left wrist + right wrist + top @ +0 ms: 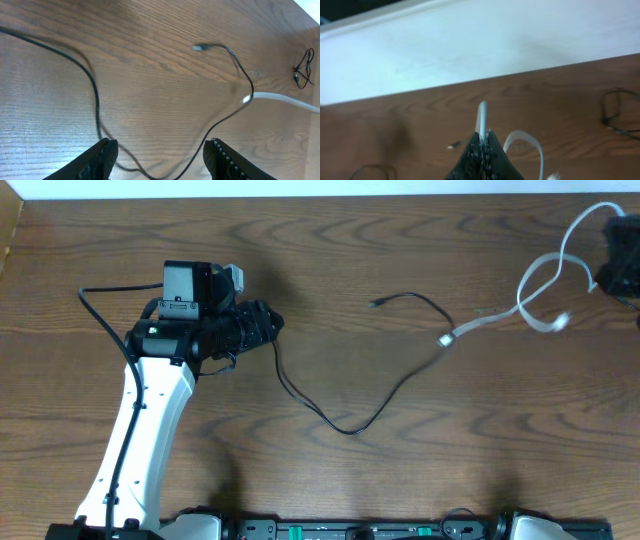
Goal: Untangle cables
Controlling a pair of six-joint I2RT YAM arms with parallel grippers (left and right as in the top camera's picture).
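On the wooden table (400, 230), the black cable (345, 428) lies in a loose curve running out from the left gripper (160, 146), whose fingers stand spread either side of it without pinching it. At the far right edge, the right gripper (482, 142) is pressed together on the white cable (490, 320), whose plug end rests just beside the black one.

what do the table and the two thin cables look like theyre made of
Table: brown wood or a wood-look laminate, going by the long grain lines; low sheen.
Black cable: thin and round, likely a rubber or plastic sheath, matte; it lies in soft curves.
White cable: looks thin and round, probably a smooth plastic sheath; it holds springy loops.
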